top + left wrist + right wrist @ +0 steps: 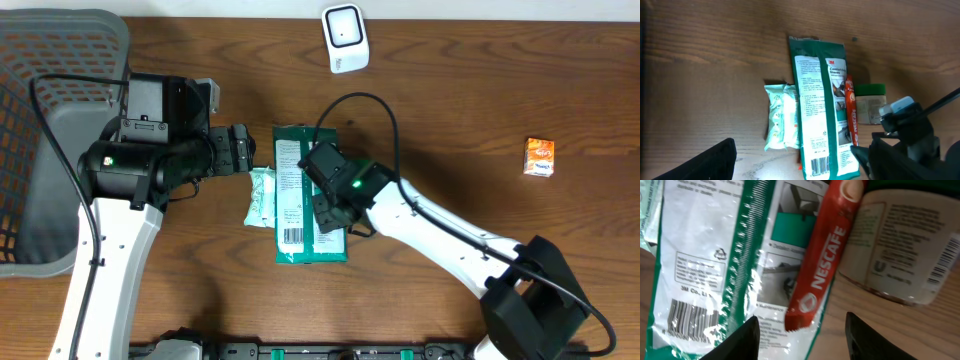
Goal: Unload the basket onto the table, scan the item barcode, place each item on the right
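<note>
Right gripper [802,335] jaws stand apart, empty, over the Nescafe sachet [822,265], judged light, limp and slick, best pinched across its middle; left gripper [248,150] jaws likewise apart.

My post looks like shop checkout mock-up: white barcode scanner [343,37], grey mesh basket [60,60], wood table [480,90], small retail carton [539,157].

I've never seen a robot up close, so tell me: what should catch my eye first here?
A big green glove packet lies mid-table, barcode up, with a red Nescafe stick lying on it and the right gripper open just above. A white scanner stands at the far edge, and a grey basket fills the left corner.
</note>
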